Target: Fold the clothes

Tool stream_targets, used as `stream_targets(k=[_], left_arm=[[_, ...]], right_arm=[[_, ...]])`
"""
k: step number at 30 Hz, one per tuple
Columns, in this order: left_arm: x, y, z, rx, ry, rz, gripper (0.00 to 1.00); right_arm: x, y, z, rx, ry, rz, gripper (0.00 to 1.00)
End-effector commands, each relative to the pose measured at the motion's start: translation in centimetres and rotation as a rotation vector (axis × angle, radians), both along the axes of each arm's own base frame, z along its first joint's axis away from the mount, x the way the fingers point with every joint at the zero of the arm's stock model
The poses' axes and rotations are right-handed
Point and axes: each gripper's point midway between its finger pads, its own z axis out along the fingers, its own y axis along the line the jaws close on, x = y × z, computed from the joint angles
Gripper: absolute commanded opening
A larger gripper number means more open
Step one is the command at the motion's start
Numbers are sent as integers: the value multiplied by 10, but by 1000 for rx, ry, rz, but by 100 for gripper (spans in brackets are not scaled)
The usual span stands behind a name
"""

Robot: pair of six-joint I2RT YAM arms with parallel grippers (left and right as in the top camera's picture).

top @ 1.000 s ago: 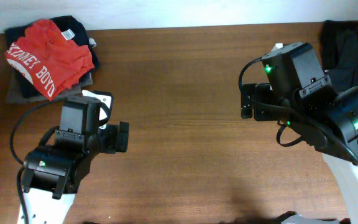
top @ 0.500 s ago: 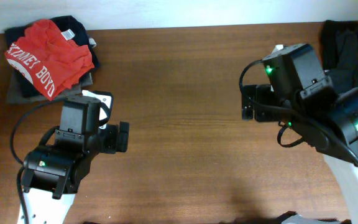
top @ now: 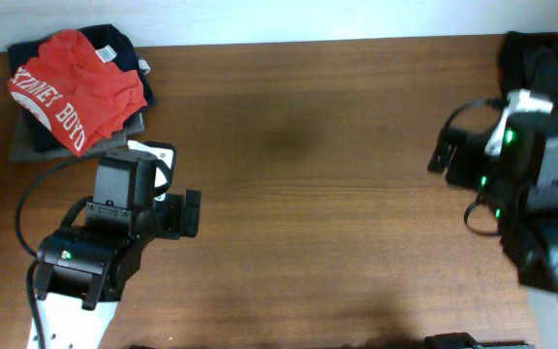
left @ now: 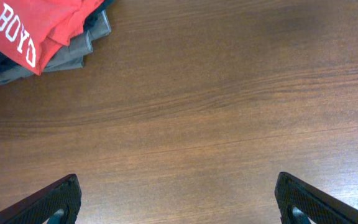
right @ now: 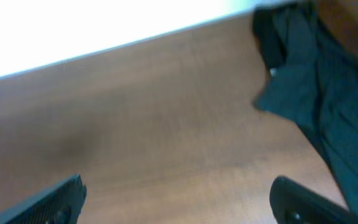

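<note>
overhead view: the red-orange cotton t-shirt with white lettering (top: 76, 82) lies crumpled at the far-left corner of the brown wooden table (top: 298, 126), on top of a stack of dark folded garments (top: 29, 145). the left gripper (top: 192, 213) hangs over the table's left half, near the stack but apart from it. the right gripper (top: 441, 155) hangs over the table's right half. a black crumpled garment (top: 541, 63) lies at the table's far-right corner.

left wrist view: both black fingers (left: 55, 199) stand wide apart with only bare table between them; the left gripper is open and empty. the t-shirt and the stack sit at the table's far-left part, clear of the fingers.

right wrist view: the picture is blurred. the right gripper's fingers (right: 303, 199) stand wide apart over bare table, holding nothing. the black garment lies on the table's far-right part.
</note>
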Motion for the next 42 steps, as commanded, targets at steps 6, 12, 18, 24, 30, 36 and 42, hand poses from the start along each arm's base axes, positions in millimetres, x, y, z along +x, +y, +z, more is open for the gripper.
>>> stream_targets(k=[6,12,18,24,30,36,42], left_arm=[[1,2,0,15,-3,-6,99],[1,2,0,15,-3,-6,99],[1,2,0,15,-3,-6,99],[1,2,0,15,-3,-6,99],[1,2,0,15,-3,-6,99],[1,2,0,15,-3,-6,99],[1,2,0,15,-3,-6,99]], right_arm=[[-39,-1,-86,-6,-206,36,99],[-48,1,-126,5,-336,51,99],[-48,3,-140,12,-445,62,99],[-50,6,-131,18,-554,78,99],[-58,5,-115,1,-641,76,99],[-59,3,-119,-2,-667,67,99],[-57,-1,-125,-10,-676,44,99]])
